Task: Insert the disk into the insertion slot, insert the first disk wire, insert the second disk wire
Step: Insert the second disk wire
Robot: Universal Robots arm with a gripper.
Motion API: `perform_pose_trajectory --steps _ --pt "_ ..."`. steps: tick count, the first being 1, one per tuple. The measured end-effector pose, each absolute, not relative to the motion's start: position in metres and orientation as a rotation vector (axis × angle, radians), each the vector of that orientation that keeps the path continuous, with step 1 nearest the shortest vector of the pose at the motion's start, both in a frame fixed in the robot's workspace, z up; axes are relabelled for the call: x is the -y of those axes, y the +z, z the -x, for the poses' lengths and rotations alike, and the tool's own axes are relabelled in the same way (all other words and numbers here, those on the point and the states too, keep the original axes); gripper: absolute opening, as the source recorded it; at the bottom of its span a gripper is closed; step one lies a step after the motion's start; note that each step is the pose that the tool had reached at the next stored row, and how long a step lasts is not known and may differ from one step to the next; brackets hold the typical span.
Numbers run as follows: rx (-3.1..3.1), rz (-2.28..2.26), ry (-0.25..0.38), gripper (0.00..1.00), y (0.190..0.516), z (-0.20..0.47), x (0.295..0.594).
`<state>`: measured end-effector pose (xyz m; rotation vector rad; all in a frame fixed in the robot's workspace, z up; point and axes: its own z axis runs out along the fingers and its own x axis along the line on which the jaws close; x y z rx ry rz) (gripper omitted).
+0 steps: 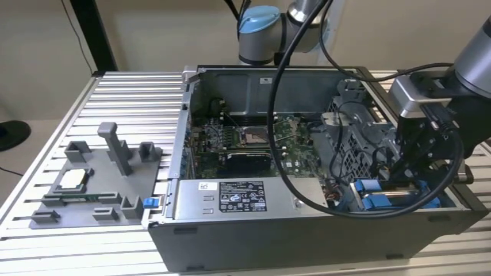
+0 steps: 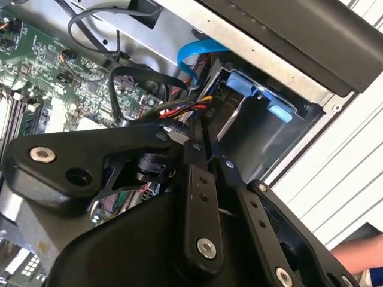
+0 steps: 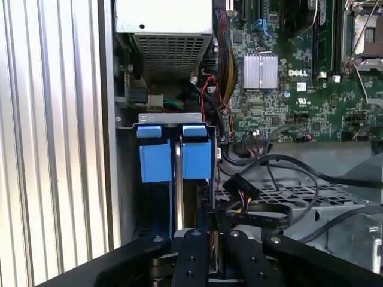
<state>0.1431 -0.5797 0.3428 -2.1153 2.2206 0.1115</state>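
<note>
Seemingly seated, the disk (image 3: pixel 196 160) stands edge-on in the insertion slot (image 2: pixel 269 134), at about four o'clock of the open computer case (image 1: pixel 307 241) in the exterior view. Its blue carrier tabs show; its label is hidden. The gripper (image 2: pixel 203 140) hangs just above it amid a black cable (image 1: pixel 307 190) and a bundle of red, yellow and black wires (image 2: pixel 179 110); it is clenched. The case wall hugs the slot, and the grey drive cage (image 1: pixel 357 144) crowds twelve o'clock. At nine o'clock the power-supply box (image 1: pixel 238 198) bears a white printed label.
</note>
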Motion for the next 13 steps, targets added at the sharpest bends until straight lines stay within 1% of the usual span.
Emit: perform_pose_trajectory --steps 13 --pt "-2.225 2.111 0.11 0.0 0.3366 -0.1431 0.5798"
